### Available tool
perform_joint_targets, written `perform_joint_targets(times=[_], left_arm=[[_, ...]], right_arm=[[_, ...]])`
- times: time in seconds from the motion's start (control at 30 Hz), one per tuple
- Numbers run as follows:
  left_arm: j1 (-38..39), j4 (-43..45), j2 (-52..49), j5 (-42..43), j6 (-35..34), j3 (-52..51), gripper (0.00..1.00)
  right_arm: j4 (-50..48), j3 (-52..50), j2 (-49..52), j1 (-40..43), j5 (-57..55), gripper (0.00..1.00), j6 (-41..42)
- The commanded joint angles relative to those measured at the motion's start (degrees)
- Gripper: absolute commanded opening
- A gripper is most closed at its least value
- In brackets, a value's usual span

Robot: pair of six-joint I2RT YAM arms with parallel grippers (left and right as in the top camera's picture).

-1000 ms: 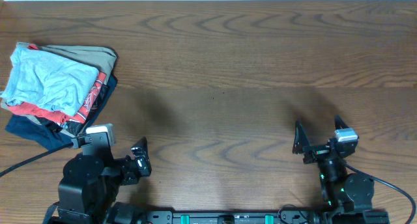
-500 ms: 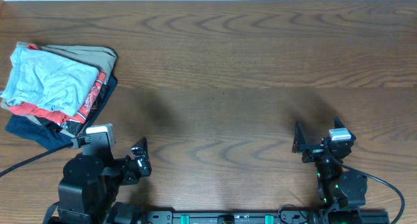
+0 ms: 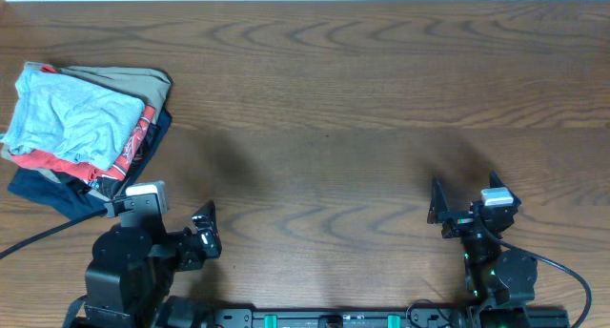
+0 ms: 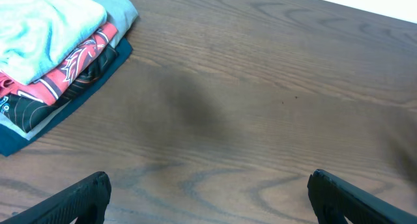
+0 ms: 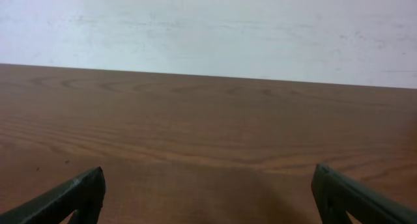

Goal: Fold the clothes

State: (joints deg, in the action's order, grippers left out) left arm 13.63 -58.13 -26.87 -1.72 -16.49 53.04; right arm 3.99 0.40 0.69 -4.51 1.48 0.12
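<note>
At the near edge, the left hand (image 3: 204,235) and the right hand (image 3: 440,214) were poised over the wooden tabletop (image 3: 334,99), each with its 2 fingers spread wide and gripping nothing. Farther back on the left, the light-blue T-shirt (image 3: 71,118) lay crumpled atop a red shirt (image 3: 129,152), a khaki garment (image 3: 133,80) and a navy garment (image 3: 57,194), well apart from both hands

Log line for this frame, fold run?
phase: pre-grasp | blue shirt: atop pile, ungrasped | left gripper: open, empty | right gripper: open, empty
</note>
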Motion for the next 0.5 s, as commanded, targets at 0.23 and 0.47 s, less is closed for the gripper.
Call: perform_joint_targets(times=[0.23, 0.47], left_arm=[[0.2, -0.1, 0.0, -0.5, -0.1, 0.0, 0.98], [-0.7, 0.0, 0.2, -0.5, -0.1, -0.1, 0.98]], right_arm=[[0.3, -0.1, -0.4, -0.2, -0.6, 0.99, -1.0], [0.3, -0.1, -0.4, -0.2, -0.6, 0.99, -1.0]])
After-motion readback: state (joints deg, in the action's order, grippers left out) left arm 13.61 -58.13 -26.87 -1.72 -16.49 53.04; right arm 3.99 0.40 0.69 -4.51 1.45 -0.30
